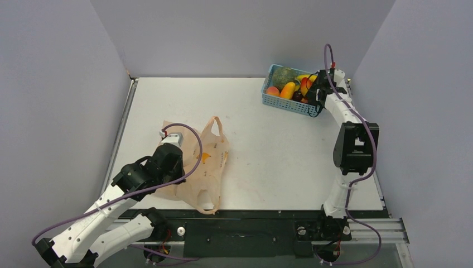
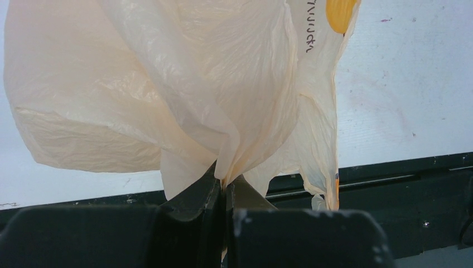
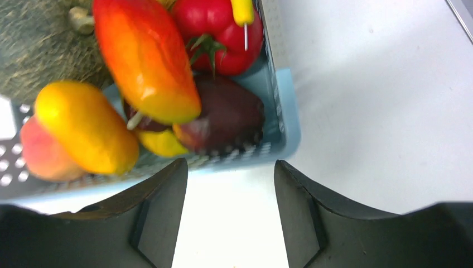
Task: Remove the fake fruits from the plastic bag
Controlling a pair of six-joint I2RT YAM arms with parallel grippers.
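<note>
The pale-orange plastic bag [image 1: 207,162] lies crumpled at the near left of the table. My left gripper [image 1: 179,177] is shut on a bunched fold of the bag [image 2: 223,111], and no fruit shows through it. The fruits sit in a blue basket [image 1: 279,104] at the far right: the green melon [image 3: 33,50], the red-yellow mango [image 3: 148,56], the dark maroon plum [image 3: 226,120] and a yellow fruit [image 3: 83,125]. My right gripper [image 3: 230,170] is open and empty just off the basket's corner [image 3: 284,128], over bare table.
A peach-coloured fruit [image 3: 39,153] and a shiny red fruit with a green stem [image 3: 220,33] also lie in the basket. The black near rail [image 2: 401,173] runs just in front of the bag. Grey walls close in the table on three sides.
</note>
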